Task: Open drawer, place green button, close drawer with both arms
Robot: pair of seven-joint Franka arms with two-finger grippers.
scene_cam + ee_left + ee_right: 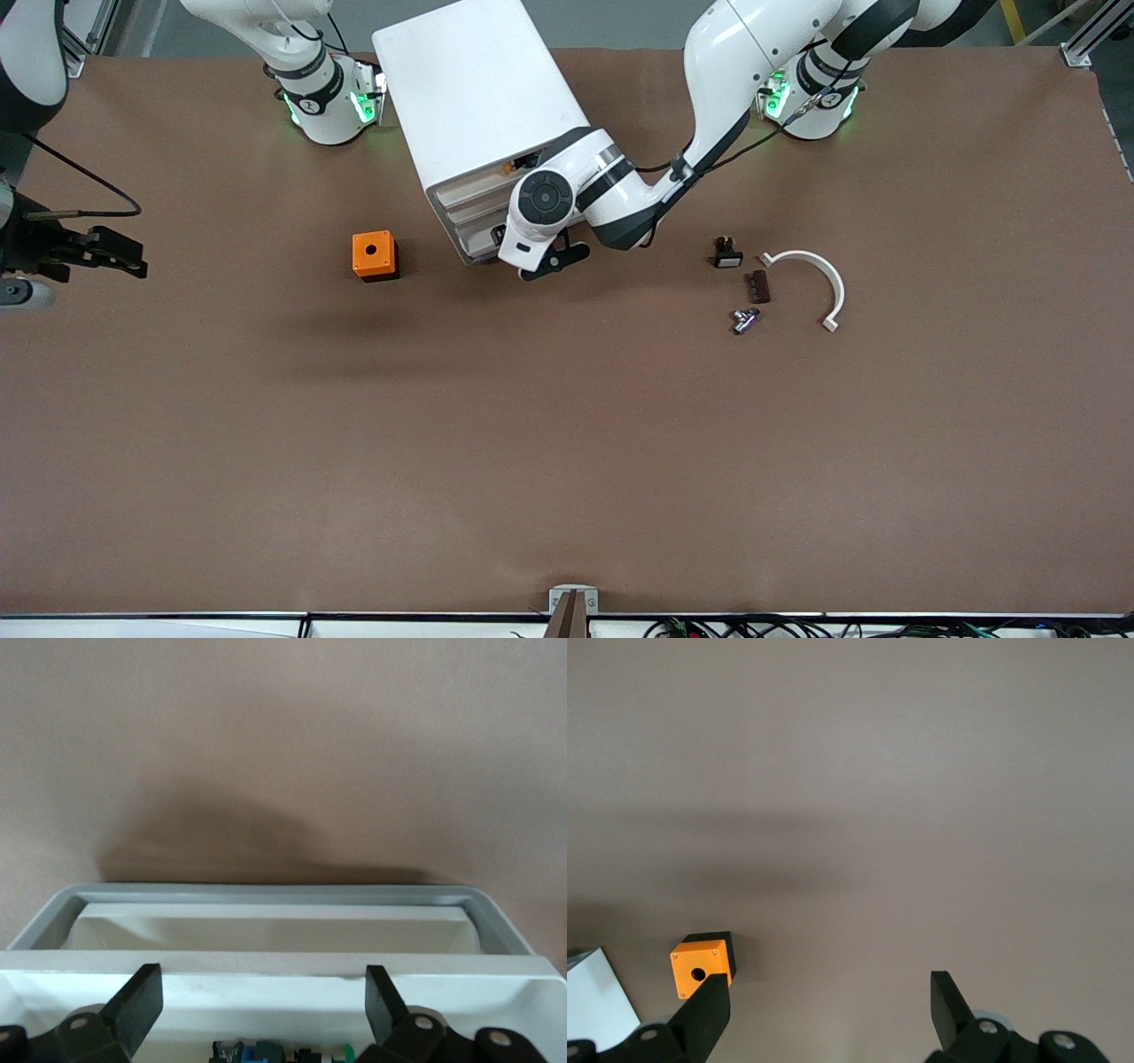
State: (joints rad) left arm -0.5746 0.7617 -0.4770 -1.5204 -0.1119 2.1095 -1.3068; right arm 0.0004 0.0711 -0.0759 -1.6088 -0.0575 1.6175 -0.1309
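Note:
The white cabinet (pixel 478 106) stands between the two arm bases. My left gripper (pixel 554 259) hangs at its front, open (pixel 263 979), with nothing between the fingers. Under it a white drawer (pixel 266 962) stands pulled out; small blue, black and green parts show inside at the view's edge. A grey-rimmed tray (pixel 266 895) juts out lower down. A tiny silvery metal part lies on the table toward the left arm's end. My right gripper (pixel 133 257) moves open (pixel 830 979) over the right arm's end of the table.
An orange box with a hole (pixel 374 255) (pixel 702 967) sits beside the cabinet toward the right arm's end. Beside the metal part lie a black switch with a white cap (pixel 726 254), a small brown piece (pixel 759 286) and a white curved bracket (pixel 819 276).

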